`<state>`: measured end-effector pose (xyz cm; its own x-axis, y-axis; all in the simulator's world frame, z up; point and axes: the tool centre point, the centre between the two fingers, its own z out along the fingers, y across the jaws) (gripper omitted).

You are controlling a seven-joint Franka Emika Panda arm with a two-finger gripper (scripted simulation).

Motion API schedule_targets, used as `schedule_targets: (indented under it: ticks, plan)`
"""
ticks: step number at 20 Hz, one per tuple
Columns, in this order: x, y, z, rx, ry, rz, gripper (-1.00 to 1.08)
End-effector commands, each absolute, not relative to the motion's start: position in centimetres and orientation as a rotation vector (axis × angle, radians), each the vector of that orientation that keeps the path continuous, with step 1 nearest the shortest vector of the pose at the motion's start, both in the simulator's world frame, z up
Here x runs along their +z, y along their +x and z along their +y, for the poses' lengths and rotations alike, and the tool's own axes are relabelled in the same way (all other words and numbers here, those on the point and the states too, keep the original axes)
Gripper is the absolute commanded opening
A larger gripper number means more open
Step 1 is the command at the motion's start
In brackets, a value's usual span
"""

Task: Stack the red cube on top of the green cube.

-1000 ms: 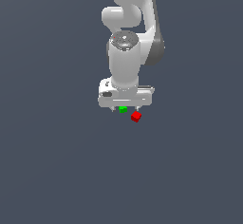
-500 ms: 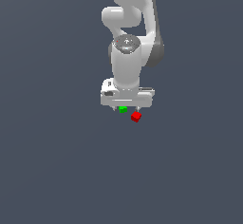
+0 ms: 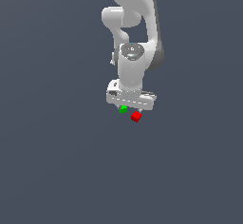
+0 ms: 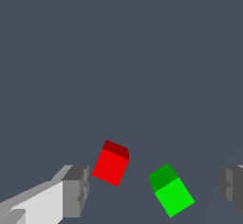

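arm upright, gripper spread, pointing down

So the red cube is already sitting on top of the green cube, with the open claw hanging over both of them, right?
Not quite. The red cube isn't on top of the green cube; the wrist view shows them lying side by side on the floor, apart from each other. The rest holds: the claw is open and hangs over both cubes.
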<state>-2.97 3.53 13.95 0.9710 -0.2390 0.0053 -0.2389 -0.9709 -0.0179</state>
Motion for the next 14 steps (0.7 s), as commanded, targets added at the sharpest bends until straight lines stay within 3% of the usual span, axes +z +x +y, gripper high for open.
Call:
schedule_targets:
  ticks: [1,14]
  plan:
    - [13.0,-3.6,4.1,-0.01,-3.093,0.462,1.0]
    - [8.6,-5.8,7.0,-0.004,-3.019,0.856,1.0]
